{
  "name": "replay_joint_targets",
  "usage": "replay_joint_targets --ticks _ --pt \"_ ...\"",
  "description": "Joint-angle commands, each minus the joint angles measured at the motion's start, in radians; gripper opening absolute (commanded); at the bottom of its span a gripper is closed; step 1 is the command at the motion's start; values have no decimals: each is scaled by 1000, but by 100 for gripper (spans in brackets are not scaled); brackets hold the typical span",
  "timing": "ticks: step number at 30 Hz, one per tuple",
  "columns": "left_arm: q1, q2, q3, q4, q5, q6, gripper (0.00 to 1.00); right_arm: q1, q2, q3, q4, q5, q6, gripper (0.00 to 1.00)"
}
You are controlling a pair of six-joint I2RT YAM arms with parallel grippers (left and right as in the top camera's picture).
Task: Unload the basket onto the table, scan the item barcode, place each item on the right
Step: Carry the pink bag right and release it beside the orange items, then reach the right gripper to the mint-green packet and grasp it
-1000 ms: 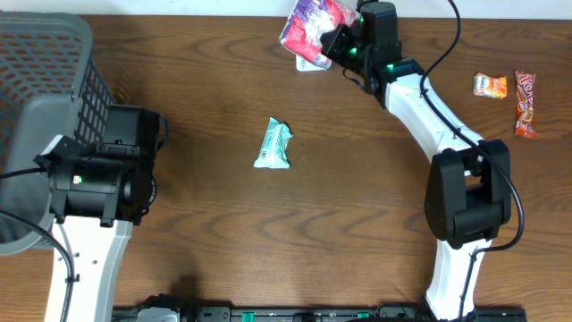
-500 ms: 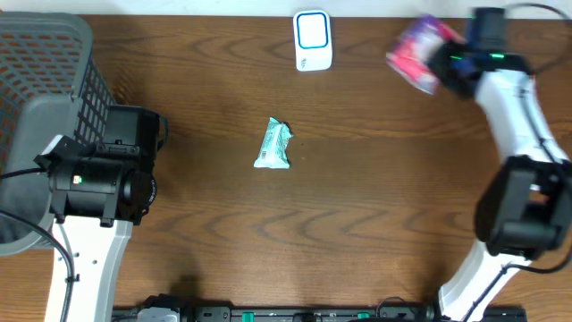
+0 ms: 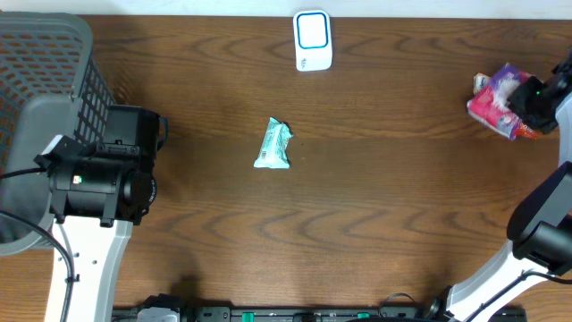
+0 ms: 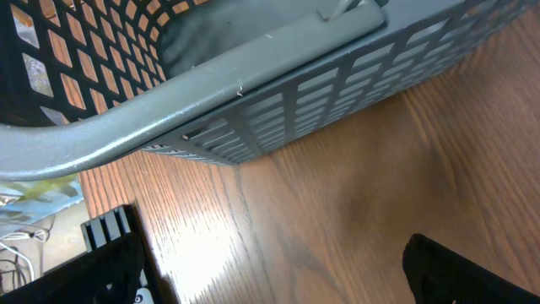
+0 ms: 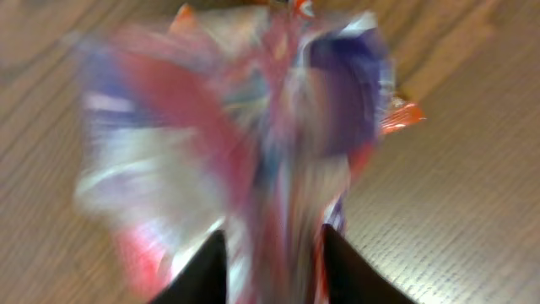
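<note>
The right gripper (image 3: 529,98) has swung far to the right with the snack bag (image 3: 494,103), and the white scanner (image 3: 312,40) is now well apart from it. The bag is crinkled glossy foil in pink, purple and white. It sits blurred between the fingers, and I cannot tell if they clamp it. The left gripper (image 4: 270,274) stands wide open beside the grey mesh basket (image 4: 253,76).

1 grey basket (image 3: 55,20), 1 white scanner (image 3: 312,40), 1 teal packet (image 3: 273,144), 1 pink bag (image 3: 494,100).
</note>
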State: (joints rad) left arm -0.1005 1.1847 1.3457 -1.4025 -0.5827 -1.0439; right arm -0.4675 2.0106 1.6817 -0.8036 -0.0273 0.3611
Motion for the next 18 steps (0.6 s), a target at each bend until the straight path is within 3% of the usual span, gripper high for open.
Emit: replay_joint_targets --ticks 1,3,4,14,18 --pt "4 4 -5 -3 -24 -5 98 -7 -29 12 -2 82 -37 49" --pt "4 4 -5 -3 -24 -5 98 -3 -29 12 -8 70 -37 69" --pt "4 4 -5 -3 -24 -5 98 2 -29 12 -11 48 -37 72" --pt "4 4 -5 -3 -24 -5 98 137 -29 12 -62 -501 -138 76" --pt "4 4 -5 -3 -24 -5 98 247 -29 12 -136 -585 -140 86"
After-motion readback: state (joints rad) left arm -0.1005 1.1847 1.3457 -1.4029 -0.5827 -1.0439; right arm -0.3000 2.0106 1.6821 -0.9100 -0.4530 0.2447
